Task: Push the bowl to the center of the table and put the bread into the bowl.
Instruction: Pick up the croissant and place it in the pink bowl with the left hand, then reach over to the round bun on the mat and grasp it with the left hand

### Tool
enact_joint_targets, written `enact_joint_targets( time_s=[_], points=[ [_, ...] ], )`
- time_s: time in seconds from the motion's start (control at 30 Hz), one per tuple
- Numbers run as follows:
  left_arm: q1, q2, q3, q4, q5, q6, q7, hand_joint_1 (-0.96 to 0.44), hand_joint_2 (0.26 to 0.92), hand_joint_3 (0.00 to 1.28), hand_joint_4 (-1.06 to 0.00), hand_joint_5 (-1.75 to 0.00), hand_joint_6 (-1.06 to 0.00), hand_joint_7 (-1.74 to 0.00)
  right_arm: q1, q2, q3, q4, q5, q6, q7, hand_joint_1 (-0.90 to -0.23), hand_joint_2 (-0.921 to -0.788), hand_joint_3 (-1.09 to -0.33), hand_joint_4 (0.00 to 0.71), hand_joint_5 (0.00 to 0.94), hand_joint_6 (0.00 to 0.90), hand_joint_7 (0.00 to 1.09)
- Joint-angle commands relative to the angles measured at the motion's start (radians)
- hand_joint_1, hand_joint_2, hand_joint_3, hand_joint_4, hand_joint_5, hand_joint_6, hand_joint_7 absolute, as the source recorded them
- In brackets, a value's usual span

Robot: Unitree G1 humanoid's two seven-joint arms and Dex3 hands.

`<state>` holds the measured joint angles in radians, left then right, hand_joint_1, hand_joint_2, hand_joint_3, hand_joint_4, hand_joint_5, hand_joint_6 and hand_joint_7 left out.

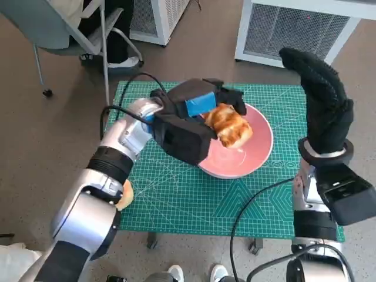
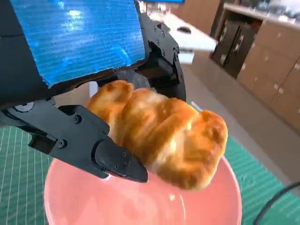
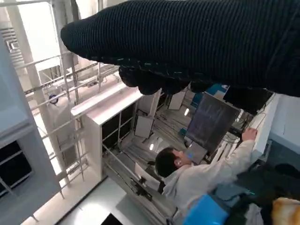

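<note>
1. Above the pink bowl (image 1: 247, 154), at about 10 o'clock from its centre, the left hand (image 1: 197, 114) holds the bread (image 1: 229, 125), a golden, twisted roll.
2. In the left wrist view the black fingers (image 2: 101, 150) close round the bread (image 2: 164, 138) from both sides; the roll hangs clear of the bowl (image 2: 75, 201), whose pink inside lies beneath it.
3. The bowl stands on the green cutting mat (image 1: 176, 200) that covers the table, near the middle of the mat, a little toward 1 o'clock.
4. The right hand (image 1: 323, 108) is raised above the table's 3 o'clock edge, well apart from the bowl, its gloved fingers upright and together, holding nothing.
5. In the right wrist view the glove (image 3: 187, 42) is a dark band; below it a person (image 3: 197, 176) in a pale top is seen with one arm reaching out.
6. A second orange-brown piece (image 1: 124, 194) shows at the mat's 9 o'clock edge, mostly hidden by the left forearm; what it is cannot be told.
7. A chair (image 1: 70, 29) stands on the floor at 11 o'clock, with a person's shoe (image 1: 123, 61) beside it, and a white grilled unit (image 1: 294, 29) at 1 o'clock.
</note>
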<state>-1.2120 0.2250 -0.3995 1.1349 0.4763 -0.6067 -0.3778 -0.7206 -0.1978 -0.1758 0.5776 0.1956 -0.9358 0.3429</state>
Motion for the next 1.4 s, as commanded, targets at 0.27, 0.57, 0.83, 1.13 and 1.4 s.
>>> enact_joint_targets(
  time_s=[0.27, 0.57, 0.83, 1.13, 1.4],
  points=[
    [0.026, 0.063, 0.02, -0.077, -0.022, -0.034, -0.063, -0.27, 0.92, 0.03, -0.17, 0.0, -0.32, -0.04, 0.034, 0.007, -0.001, -0.023, 0.008, 0.03, -0.019, -0.616, -0.921, -0.738, 0.359, 0.003, 0.107, 0.56],
    [0.111, 0.177, 0.074, -0.251, -0.078, -0.094, -0.09, -0.3, 0.916, 0.02, -0.17, -0.01, -0.32, -0.03, 0.036, 0.014, 0.006, -0.031, 0.003, 0.038, -0.027, -0.62, -0.921, -0.738, 0.359, 0.003, 0.109, 0.56],
    [0.225, 0.304, 0.152, -0.441, -0.16, -0.141, -0.131, -0.27, 0.894, 0.0, -0.24, -0.03, -0.37, -0.04, 0.037, 0.016, 0.011, -0.033, 0.002, 0.039, -0.026, -0.619, -0.921, -0.738, 0.359, 0.002, 0.11, 0.56],
    [0.407, 0.489, 0.253, -0.627, -0.252, -0.141, -0.192, -0.22, 0.862, 0.0, -0.33, -0.05, -0.45, -0.08, 0.032, 0.011, 0.012, -0.024, -0.005, 0.031, -0.025, -0.614, -0.921, -0.737, 0.359, 0.002, 0.11, 0.55],
    [0.605, 0.637, 0.333, -0.851, -0.283, 0.009, -0.275, -0.22, 0.868, 0.0, -0.36, -0.03, -0.46, -0.07, 0.026, 0.009, 0.014, -0.015, -0.006, 0.027, -0.022, -0.613, -0.921, -0.739, 0.359, 0.002, 0.107, 0.55]
  ],
)
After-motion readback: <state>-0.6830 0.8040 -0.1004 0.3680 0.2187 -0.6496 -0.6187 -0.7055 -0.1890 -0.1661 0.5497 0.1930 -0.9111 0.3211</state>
